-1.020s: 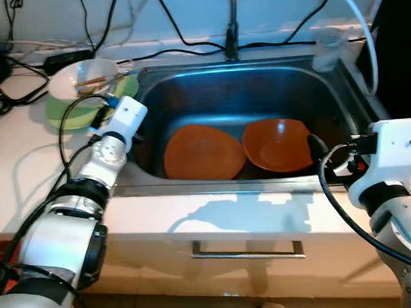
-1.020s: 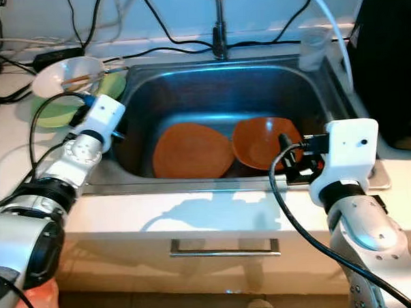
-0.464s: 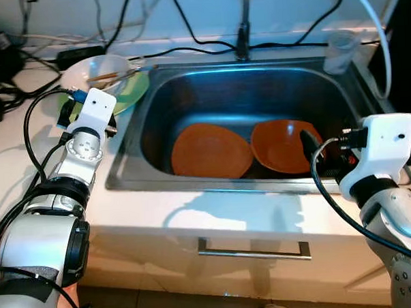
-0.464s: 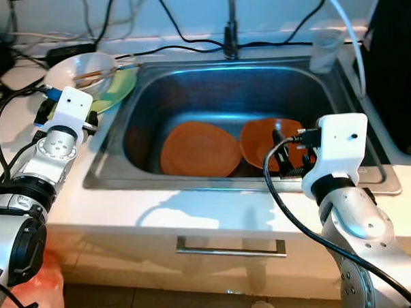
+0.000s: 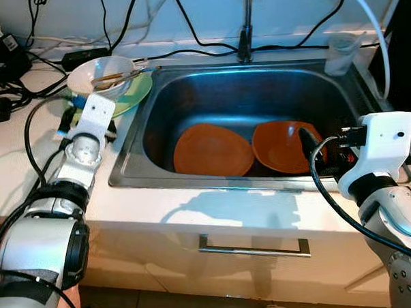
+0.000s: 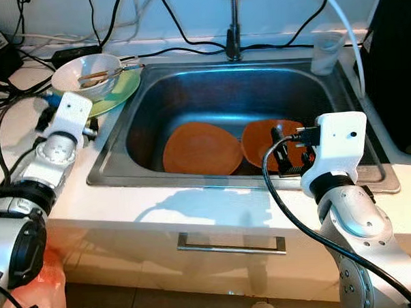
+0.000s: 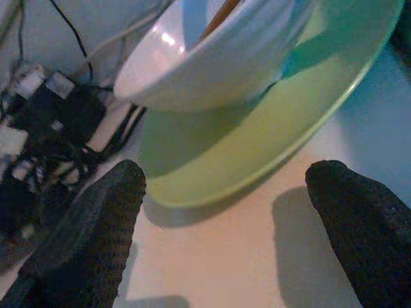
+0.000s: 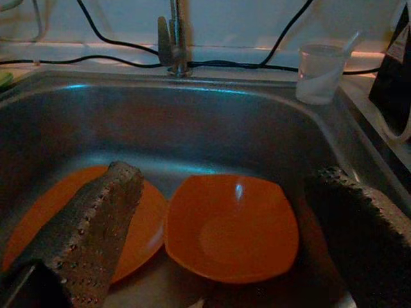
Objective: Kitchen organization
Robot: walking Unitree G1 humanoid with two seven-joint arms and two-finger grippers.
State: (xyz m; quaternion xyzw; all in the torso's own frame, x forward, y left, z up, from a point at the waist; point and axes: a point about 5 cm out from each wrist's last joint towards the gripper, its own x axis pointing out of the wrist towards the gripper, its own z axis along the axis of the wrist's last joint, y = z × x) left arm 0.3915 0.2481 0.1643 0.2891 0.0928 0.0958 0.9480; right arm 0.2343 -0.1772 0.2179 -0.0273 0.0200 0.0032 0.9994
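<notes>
Two orange dishes [image 8: 232, 229] in steel sink [image 5: 216, 85]; squarish, glossy

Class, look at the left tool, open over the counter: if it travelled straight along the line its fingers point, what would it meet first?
Most likely the rim of the green plate, with the white bowl stacked on it; the left tool is open and aimed at that edge, though depth is hard to judge.

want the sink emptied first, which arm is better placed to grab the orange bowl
Right. The right gripper hangs open over the sink's right side, its fingers framing the orange bowl. The left gripper is open too, but out on the counter facing the green plate.
</notes>
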